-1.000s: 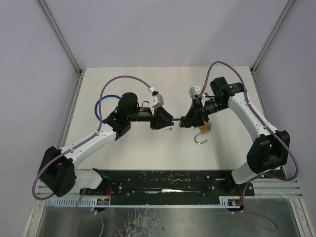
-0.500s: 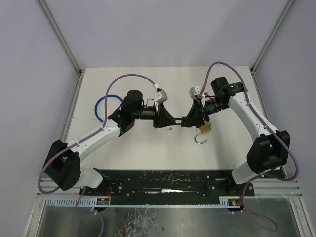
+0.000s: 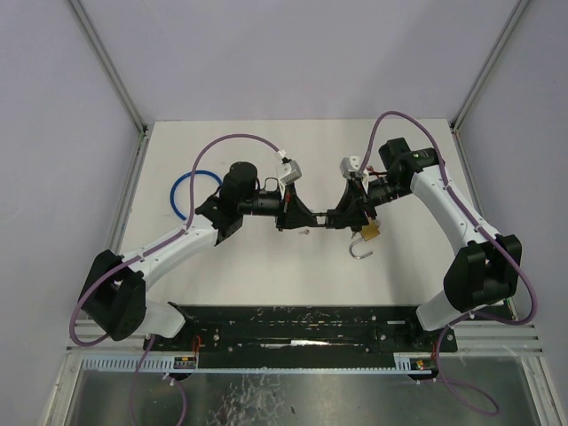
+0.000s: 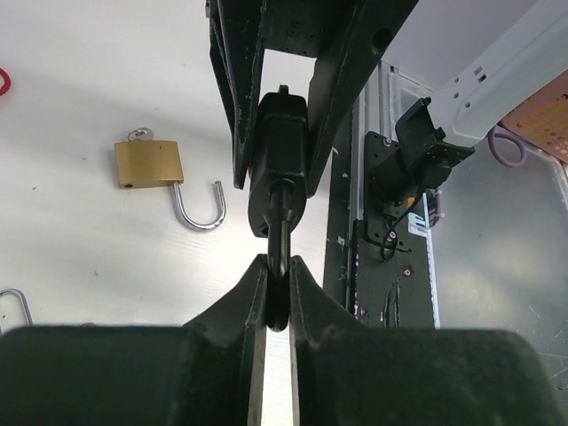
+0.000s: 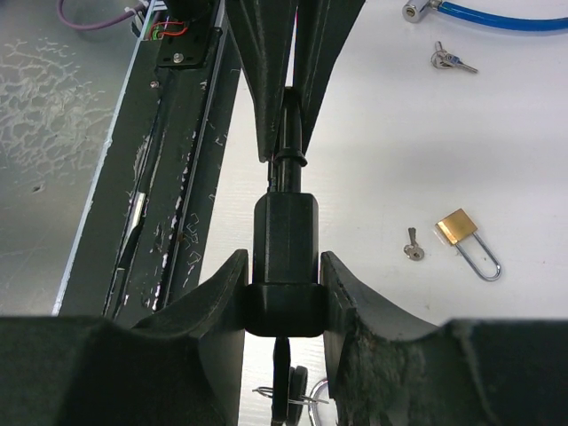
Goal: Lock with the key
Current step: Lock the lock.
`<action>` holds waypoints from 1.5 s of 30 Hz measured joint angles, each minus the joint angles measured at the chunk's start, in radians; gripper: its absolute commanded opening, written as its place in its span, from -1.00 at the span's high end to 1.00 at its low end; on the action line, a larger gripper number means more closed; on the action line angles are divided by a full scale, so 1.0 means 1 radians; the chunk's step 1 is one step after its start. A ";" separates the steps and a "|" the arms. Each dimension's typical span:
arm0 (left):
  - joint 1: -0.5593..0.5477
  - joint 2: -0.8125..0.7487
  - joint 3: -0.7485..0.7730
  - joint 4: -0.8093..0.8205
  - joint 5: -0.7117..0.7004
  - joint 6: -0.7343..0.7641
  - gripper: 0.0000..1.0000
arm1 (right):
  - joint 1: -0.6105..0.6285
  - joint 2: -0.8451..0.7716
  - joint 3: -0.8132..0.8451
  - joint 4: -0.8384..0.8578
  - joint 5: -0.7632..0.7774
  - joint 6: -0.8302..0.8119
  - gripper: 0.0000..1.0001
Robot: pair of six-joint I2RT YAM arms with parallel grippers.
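Note:
A black lock body hangs in the air between my two grippers over the table's middle. My right gripper is shut on its thick end. A thin black shackle sticks out of the lock body, and my left gripper is shut on it. In the top view the left gripper and the right gripper meet tip to tip. A black key head on a wire ring shows behind the lock, below the right fingers.
A brass padlock with its shackle open lies on the table just under the right gripper, a small loose key beside it. A blue cable loop lies at the left. A pair of keys lies near its silver end.
My left arm has moved slightly right and its wrist has rolled about the shackle's axis, mostly in the first half second. The right arm and the padlock have not moved.

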 measured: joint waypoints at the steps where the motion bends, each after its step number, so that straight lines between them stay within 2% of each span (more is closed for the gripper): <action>1: 0.001 0.002 0.000 0.000 0.006 -0.003 0.99 | 0.000 0.000 0.000 0.001 0.003 0.000 1.00; 2: 0.002 0.003 0.000 0.001 0.008 -0.006 0.99 | 0.000 0.000 0.000 0.001 0.004 0.000 1.00; 3: 0.003 0.004 0.000 0.002 0.011 -0.008 0.99 | 0.000 0.000 0.000 0.001 0.005 0.001 0.91; 6: 0.003 0.005 0.000 0.003 0.011 -0.015 0.99 | 0.001 0.000 0.000 0.006 0.005 0.012 0.40; 8: 0.004 0.004 -0.003 0.013 0.008 -0.025 0.99 | 0.001 0.000 0.000 0.017 0.005 0.030 -0.02; 10: 0.006 0.001 -0.015 0.039 0.001 -0.039 0.99 | 0.001 0.000 0.000 0.026 0.001 0.048 -0.31; 12: 0.011 -0.006 -0.035 0.053 -0.008 -0.057 0.99 | 0.001 -0.002 0.000 0.039 -0.017 0.066 -0.51; 14: 0.016 -0.009 -0.053 0.055 -0.016 -0.072 0.99 | 0.001 -0.008 0.000 0.048 -0.024 0.079 -0.62; 17: 0.022 -0.011 -0.071 0.053 -0.025 -0.087 0.99 | 0.001 -0.017 0.000 0.053 -0.035 0.093 -0.62; 20: 0.026 -0.022 -0.072 0.055 -0.032 -0.093 0.99 | 0.001 -0.023 0.000 0.068 -0.041 0.127 -0.54; 23: 0.027 -0.040 -0.072 0.056 -0.033 -0.097 0.99 | 0.001 -0.024 0.000 0.111 -0.042 0.212 -0.45; 34: 0.044 -0.073 -0.081 0.114 -0.033 -0.157 0.99 | -0.006 -0.070 -0.086 0.302 -0.083 0.433 -0.39; 41: 0.056 -0.096 -0.111 0.200 -0.032 -0.223 0.99 | -0.010 -0.085 -0.146 0.358 -0.134 0.468 -0.23; 45: 0.057 -0.097 -0.127 0.264 -0.032 -0.266 0.99 | -0.011 -0.085 -0.146 0.371 -0.156 0.469 -0.22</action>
